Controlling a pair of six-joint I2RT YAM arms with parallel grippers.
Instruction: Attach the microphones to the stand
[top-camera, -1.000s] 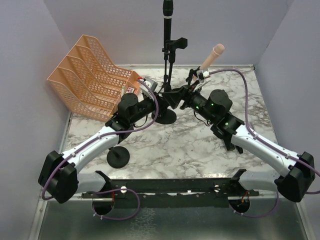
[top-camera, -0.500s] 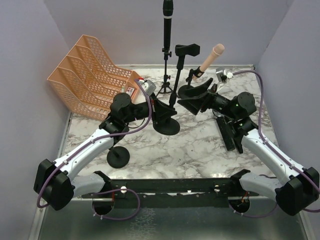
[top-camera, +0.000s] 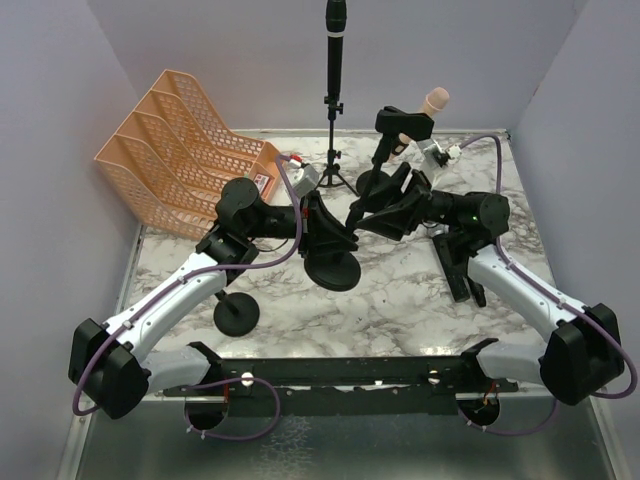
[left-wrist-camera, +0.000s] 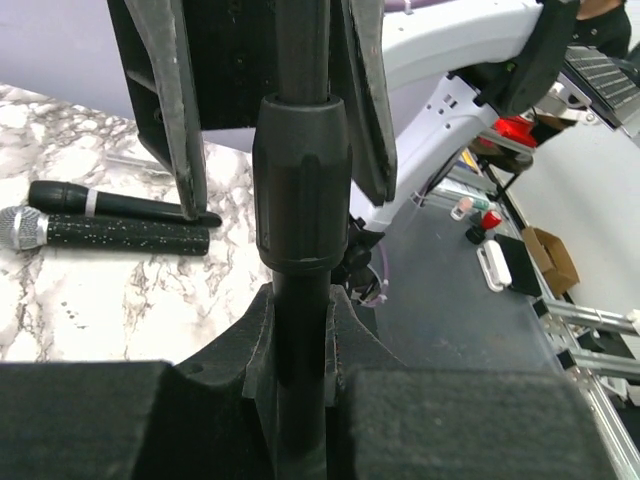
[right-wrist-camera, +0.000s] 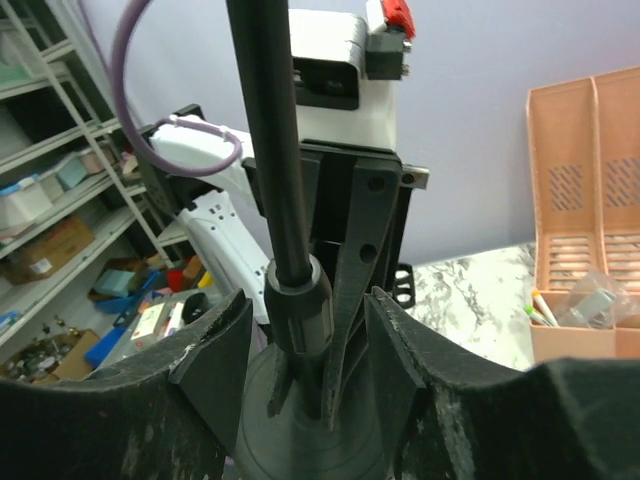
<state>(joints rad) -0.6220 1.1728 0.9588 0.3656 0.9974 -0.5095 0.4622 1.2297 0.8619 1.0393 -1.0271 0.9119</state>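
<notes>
Black microphone (top-camera: 335, 35) and pink microphone (top-camera: 435, 100) look mounted, two loose microphones (left-wrist-camera: 110, 235) lie on the table (top-camera: 400, 300) — left gripper (left-wrist-camera: 300, 390) clamps the empty stand (top-camera: 335, 270), right gripper (right-wrist-camera: 308, 350) open astride its pole.

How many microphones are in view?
4: upright black one on the tripod; pink one tilted at back right; second black one and silver-headed one lying on the table; others may be hidden.

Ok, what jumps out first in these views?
Both arms meet mid-table on a leaning black stand: the left gripper is clamped on its pole, the right gripper straddles it, jaws open. Behind them a black microphone stands upright on a tripod at back centre, a pink microphone angles up to its right, and an orange file rack fills the back left corner.
</notes>
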